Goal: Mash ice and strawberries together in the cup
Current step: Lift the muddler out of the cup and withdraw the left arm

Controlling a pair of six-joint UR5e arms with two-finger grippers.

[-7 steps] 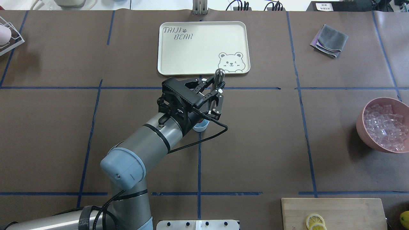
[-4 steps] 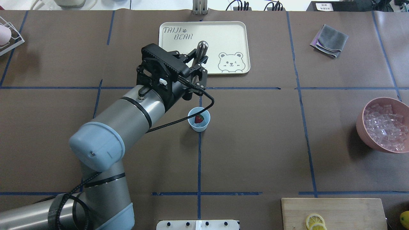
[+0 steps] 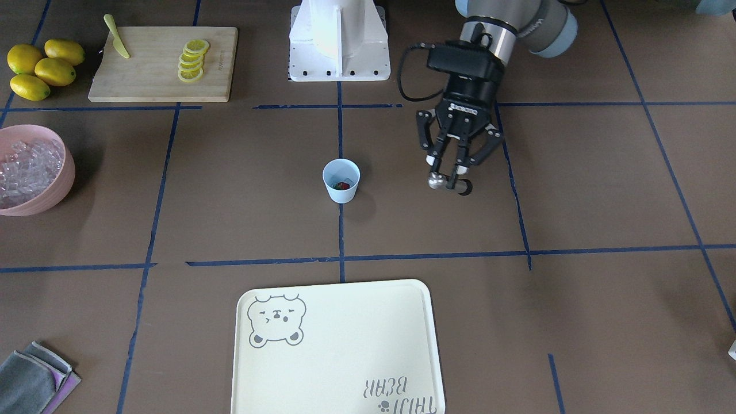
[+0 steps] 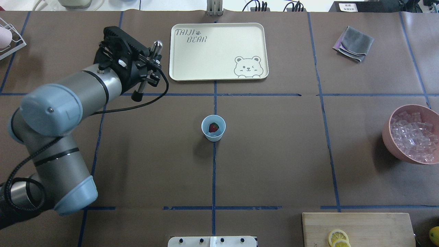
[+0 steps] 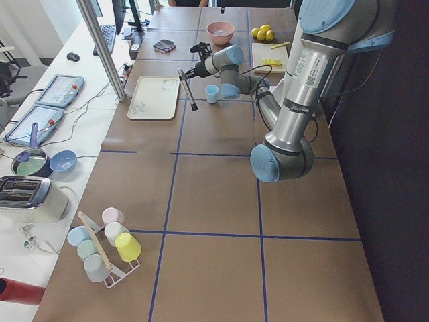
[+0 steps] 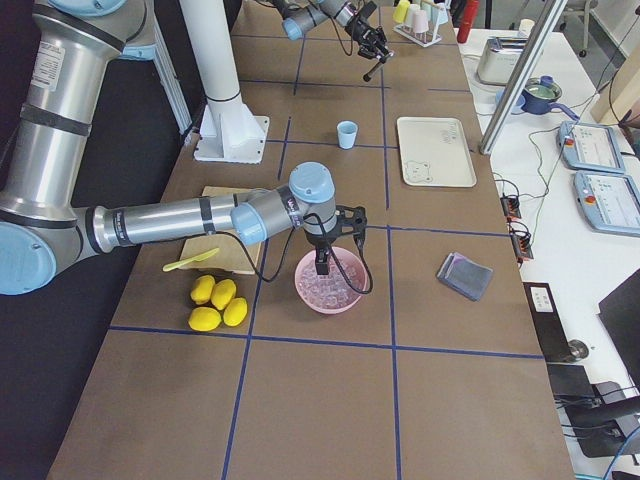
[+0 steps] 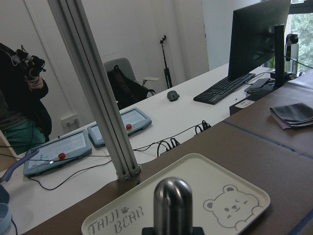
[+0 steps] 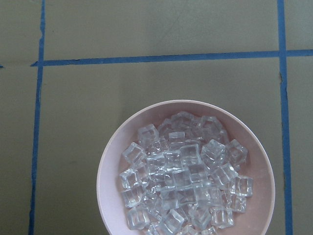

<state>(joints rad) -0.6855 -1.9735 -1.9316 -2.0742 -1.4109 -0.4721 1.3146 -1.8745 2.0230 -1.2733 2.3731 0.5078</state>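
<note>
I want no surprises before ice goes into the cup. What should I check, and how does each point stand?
1. The strawberry is in the cup: ok.
2. The cup stands upright, untouched: ok.
3. The left gripper is shut on the masher, away from the cup: ok.
4. The bowl holds ice: ok.
5. The right gripper is over the bowl: ok; open or shut: cannot tell.
6. Ice in the cup: none visible, not ok.

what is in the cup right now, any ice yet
Not empty: one strawberry lies in the cup. The ice sits in the pink bowl; none shows inside the cup.
</note>
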